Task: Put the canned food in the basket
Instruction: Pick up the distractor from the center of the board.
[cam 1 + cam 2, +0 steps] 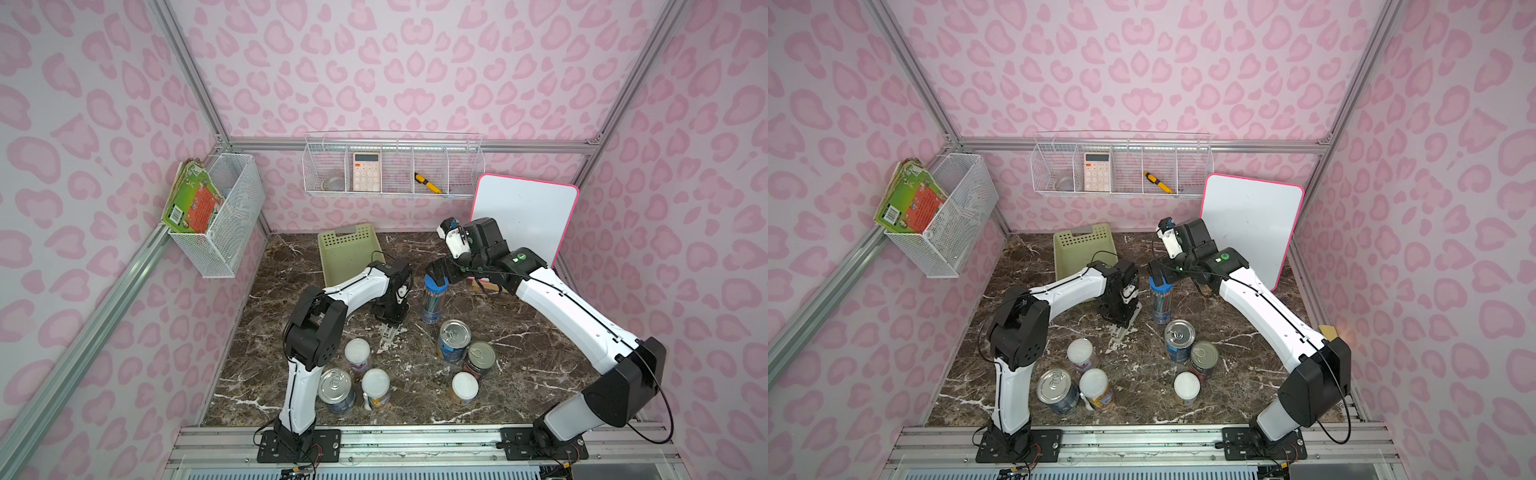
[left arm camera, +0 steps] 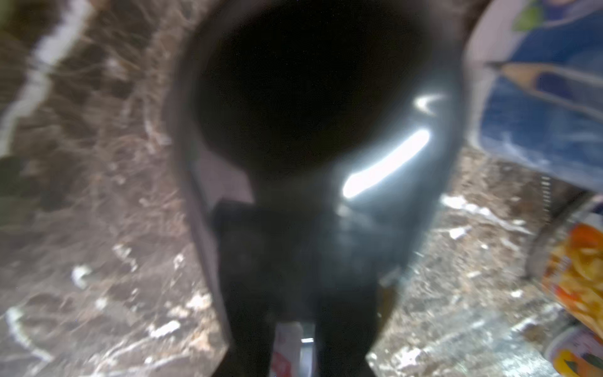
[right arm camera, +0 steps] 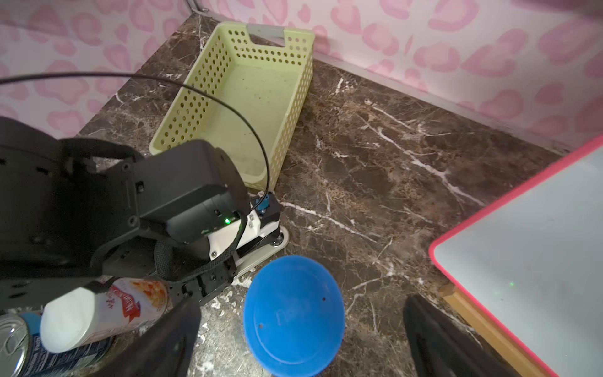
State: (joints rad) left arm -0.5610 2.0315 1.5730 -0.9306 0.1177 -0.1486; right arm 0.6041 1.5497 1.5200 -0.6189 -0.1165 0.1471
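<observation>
Presently, six cans (image 1: pixel 454 336) are listed upright on the table (image 1: pixel 523 353), well apart from the green basket (image 1: pixel 345 237) at the back. The right claw (image 1: pixel 436 276) is held wide over the blue-capped tube (image 3: pixel 293 313). The opening of the left claw (image 1: pixel 389 332) is narrow.

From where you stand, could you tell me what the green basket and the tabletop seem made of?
The green basket looks like matte moulded plastic: even rows of holes, a handle slot. The tabletop looks like smooth dark-brown marble with white veins, though it may be a printed laminate.
</observation>
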